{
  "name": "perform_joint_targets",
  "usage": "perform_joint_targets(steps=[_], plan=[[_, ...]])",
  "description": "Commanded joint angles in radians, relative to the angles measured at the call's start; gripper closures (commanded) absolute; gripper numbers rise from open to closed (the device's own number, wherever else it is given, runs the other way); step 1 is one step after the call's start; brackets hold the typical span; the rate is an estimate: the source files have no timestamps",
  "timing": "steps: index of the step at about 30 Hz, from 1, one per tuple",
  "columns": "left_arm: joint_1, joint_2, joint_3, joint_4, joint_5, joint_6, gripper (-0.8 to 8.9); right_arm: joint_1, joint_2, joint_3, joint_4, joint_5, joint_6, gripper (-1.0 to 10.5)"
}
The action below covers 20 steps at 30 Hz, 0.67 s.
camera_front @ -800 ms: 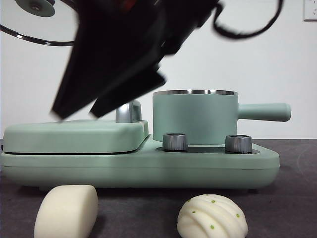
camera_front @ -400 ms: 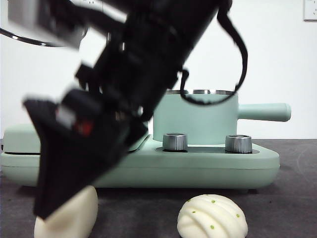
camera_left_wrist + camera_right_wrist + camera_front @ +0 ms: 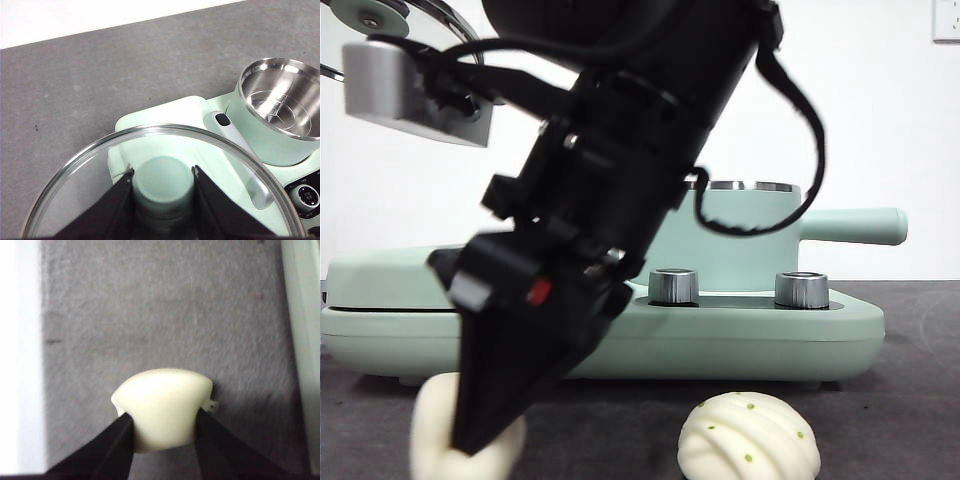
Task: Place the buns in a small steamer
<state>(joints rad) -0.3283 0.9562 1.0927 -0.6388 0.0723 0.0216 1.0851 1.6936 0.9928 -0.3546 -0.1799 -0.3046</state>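
Right claw [image 3: 162, 425] is squeezing the smooth bun [image 3: 162, 407] between its jaws down on the table [image 3: 150, 315], while the left claw [image 3: 162, 182] is gripping the lid knob [image 3: 162, 180] above the steamer [image 3: 277, 120]

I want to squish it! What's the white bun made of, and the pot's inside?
The smooth bun looks like soft matte dough: it dents where the right gripper squeezes it. The small steamer looks like shiny steel inside, since it mirrors light, with a matte mint-green outside.
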Motion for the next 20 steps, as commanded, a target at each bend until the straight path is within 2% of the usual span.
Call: perform_joint_targets(steps=[1,5,9,12,15,17,20], plan=[[-0.002,0.004,0.018,0.036,-0.003,-0.003,8.03,0.003,-0.047,0.037,-0.066,-0.003,0.046,8.1],[-0.002,0.005,0.018,0.045,-0.003,-0.003,8.03,-0.027,-0.164,0.079,-0.189,-0.002,0.076,8.1],[-0.002,0.005,0.018,0.057,-0.003,-0.004,8.03,-0.093,-0.291,0.148,-0.305,0.005,0.159,8.1],[-0.002,0.005,0.018,0.06,-0.003,-0.004,8.03,-0.169,-0.359,0.219,-0.382,0.005,0.216,8.0],[-0.002,0.005,0.018,0.064,-0.003,-0.005,8.03,-0.268,-0.381,0.304,-0.454,0.006,0.243,7.4],[-0.002,0.005,0.018,0.064,-0.003,-0.005,8.03,-0.335,-0.377,0.354,-0.481,0.006,0.245,7.0],[-0.002,0.005,0.018,0.064,-0.003,-0.008,8.03,-0.423,-0.35,0.407,-0.47,0.004,0.24,7.1]])
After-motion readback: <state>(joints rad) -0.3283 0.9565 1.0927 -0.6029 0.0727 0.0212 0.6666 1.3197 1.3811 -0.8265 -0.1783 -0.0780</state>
